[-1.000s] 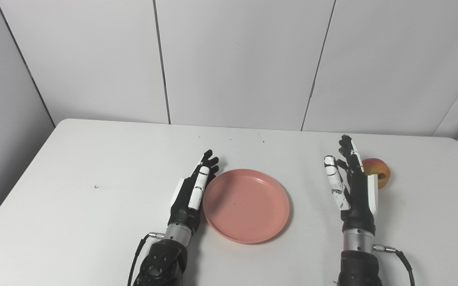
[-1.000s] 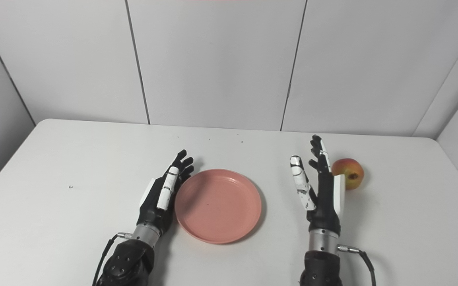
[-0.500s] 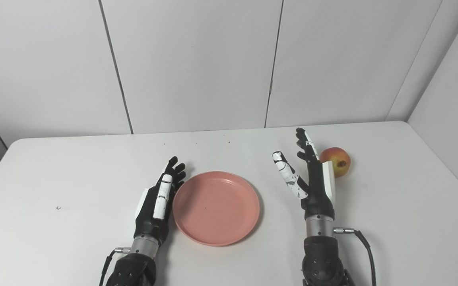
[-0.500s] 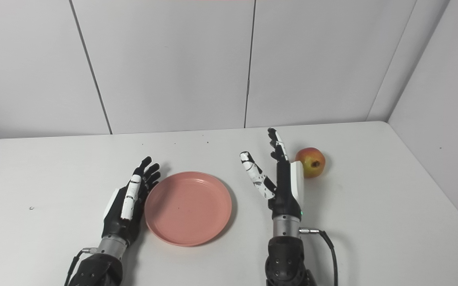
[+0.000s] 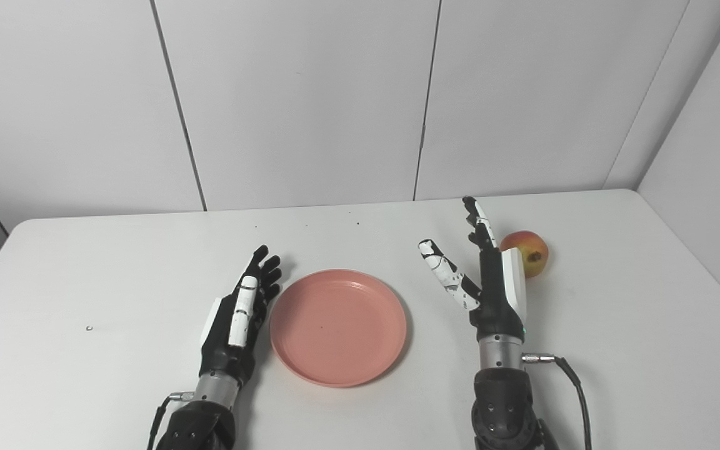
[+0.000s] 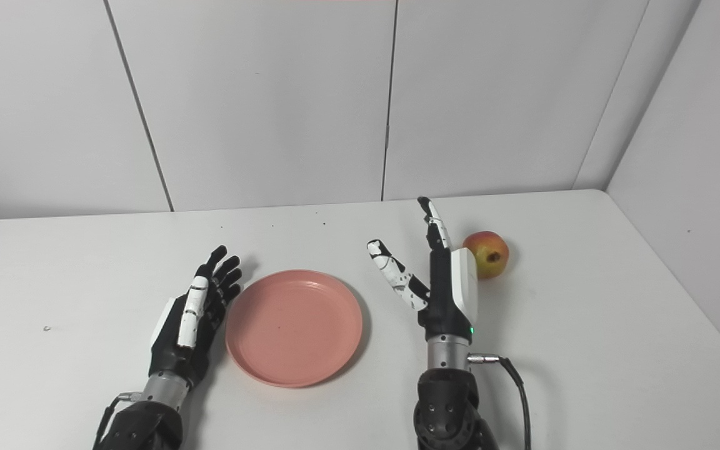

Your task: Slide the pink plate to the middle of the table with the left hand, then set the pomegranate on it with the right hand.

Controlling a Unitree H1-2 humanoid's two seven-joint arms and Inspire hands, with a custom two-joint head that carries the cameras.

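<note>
Tabletop (image 5: pixel 85 262) in plain white carries everything, and at its left the left robot hand (image 5: pixel 238 319) lies edge-on with its fingers straight and spread, grasping nothing, just beside the plate's left rim with a thin gap showing. Next comes the pink plate (image 5: pixel 338 326), flat and shallow near the middle of the tabletop; it looks like light, stiff plastic that should slide readily on the smooth surface, so a sideways push against the raised rim would suit it better than any pinch. Right of the plate the right robot hand (image 5: pixel 488 281) stands upright, thumb splayed toward the plate, fingers extended and empty. Just beyond its back sits the pomegranate (image 5: pixel 527 253), red and yellow, crown end facing the camera, well apart from the plate. It is probably firm, fairly heavy and rounded, likely to roll if nudged, so wrapping fingers and thumb around its widest part from above seems the safest hold
</note>
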